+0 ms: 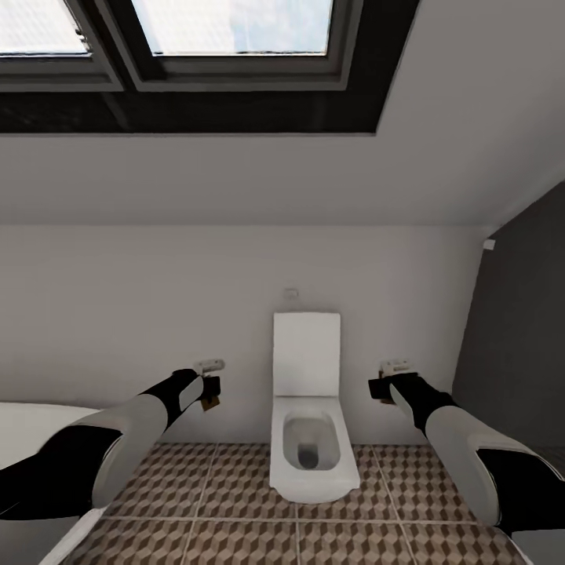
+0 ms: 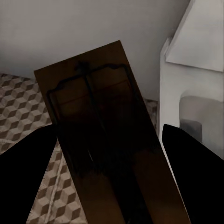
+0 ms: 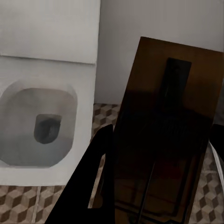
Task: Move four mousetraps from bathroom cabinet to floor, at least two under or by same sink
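I have both arms stretched forward and held at about the same height, white-and-black sleeved forearms angling in from the lower corners of the head view. My black two-fingered left gripper [image 1: 209, 395] is clamped on a small flat brown wooden mousetrap with dark wire parts [image 2: 108, 140], its dark fingers [image 2: 28, 177] on either side of the board. My black right gripper [image 1: 383, 390] likewise grips a second brown wooden mousetrap [image 3: 163, 135] between its fingers [image 3: 86, 186].

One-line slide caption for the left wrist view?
Left gripper holding a mousetrap above the bathroom floor, toilet alongside.
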You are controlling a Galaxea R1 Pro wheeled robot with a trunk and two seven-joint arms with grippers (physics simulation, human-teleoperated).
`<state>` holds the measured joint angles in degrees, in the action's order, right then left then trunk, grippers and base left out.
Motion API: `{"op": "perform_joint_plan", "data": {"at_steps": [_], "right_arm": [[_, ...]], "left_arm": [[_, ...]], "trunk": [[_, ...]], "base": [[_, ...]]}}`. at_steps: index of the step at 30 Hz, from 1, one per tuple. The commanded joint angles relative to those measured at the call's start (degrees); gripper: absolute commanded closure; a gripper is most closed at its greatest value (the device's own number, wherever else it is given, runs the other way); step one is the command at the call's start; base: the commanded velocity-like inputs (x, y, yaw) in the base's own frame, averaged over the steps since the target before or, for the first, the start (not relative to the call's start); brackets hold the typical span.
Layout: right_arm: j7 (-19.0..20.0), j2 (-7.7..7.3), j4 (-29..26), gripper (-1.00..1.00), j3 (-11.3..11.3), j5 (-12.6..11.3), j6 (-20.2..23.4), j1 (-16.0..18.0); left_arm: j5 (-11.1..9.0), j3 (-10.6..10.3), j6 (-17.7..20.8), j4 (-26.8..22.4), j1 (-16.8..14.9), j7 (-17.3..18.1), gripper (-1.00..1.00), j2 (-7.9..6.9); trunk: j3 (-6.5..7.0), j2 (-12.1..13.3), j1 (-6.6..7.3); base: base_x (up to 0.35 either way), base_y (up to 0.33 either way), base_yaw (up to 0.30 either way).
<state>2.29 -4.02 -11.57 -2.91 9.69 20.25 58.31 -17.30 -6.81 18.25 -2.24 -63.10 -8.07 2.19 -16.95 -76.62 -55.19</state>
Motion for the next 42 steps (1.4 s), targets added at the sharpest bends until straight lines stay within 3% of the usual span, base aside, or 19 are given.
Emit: {"op": "perform_joint_plan", "data": {"at_steps": [1,11,42], "right_arm": [[0.3,0.00,-0.1,1.00,-0.3,0.5,0.3,0.0],[0.3,-0.11,-0.1,1.00,-0.3,0.6,0.3,0.0],[0.4,-0.11,-0.1,1.00,-0.3,0.6,0.3,0.0]], "left_arm": [[-0.5,-0.5,0.3,-0.1,0.0,-0.3,1.00,0.05],[-0.1,-0.5,-1.1,-0.1,0.0,-0.3,1.00,0.88],[-0.2,-0.5,-1.4,-0.1,0.0,-0.3,1.00,0.97]], "trunk": [[-0.07,0.0,-0.02],[-0.07,0.0,-0.02],[-0.07,0.0,-0.02]], "base": [[0.138,0.086,0.000],[0.057,0.003,0.000],[0.211,-0.153,0.000]]}}
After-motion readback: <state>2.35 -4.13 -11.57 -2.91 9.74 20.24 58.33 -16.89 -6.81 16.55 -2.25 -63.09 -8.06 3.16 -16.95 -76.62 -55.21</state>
